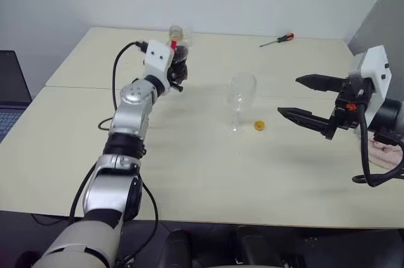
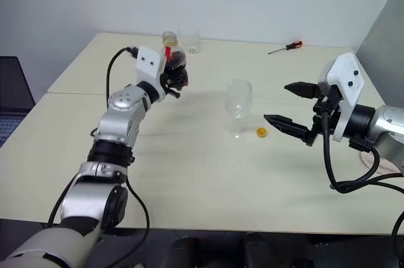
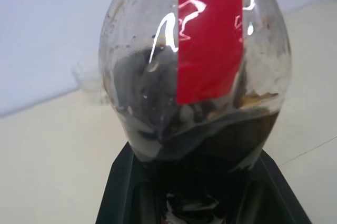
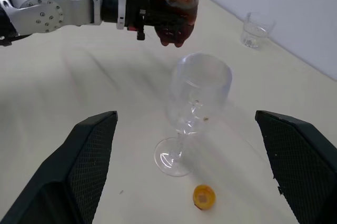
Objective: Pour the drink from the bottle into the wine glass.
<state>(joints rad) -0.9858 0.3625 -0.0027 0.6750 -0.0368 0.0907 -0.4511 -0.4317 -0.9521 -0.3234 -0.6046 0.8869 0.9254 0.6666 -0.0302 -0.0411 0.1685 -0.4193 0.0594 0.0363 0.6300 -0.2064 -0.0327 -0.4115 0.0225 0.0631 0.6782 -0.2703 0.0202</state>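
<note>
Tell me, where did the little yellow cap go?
The cap lies on the table, just right of the wine glass foot, near the open right gripper.

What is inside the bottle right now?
Dark brown drink fills the lower part of the bottle, held off the table by the left gripper. The red label hides a strip of the inside.

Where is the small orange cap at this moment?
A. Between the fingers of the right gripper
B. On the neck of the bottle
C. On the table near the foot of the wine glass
C: the orange cap lies on the table beside the wine glass.
</note>
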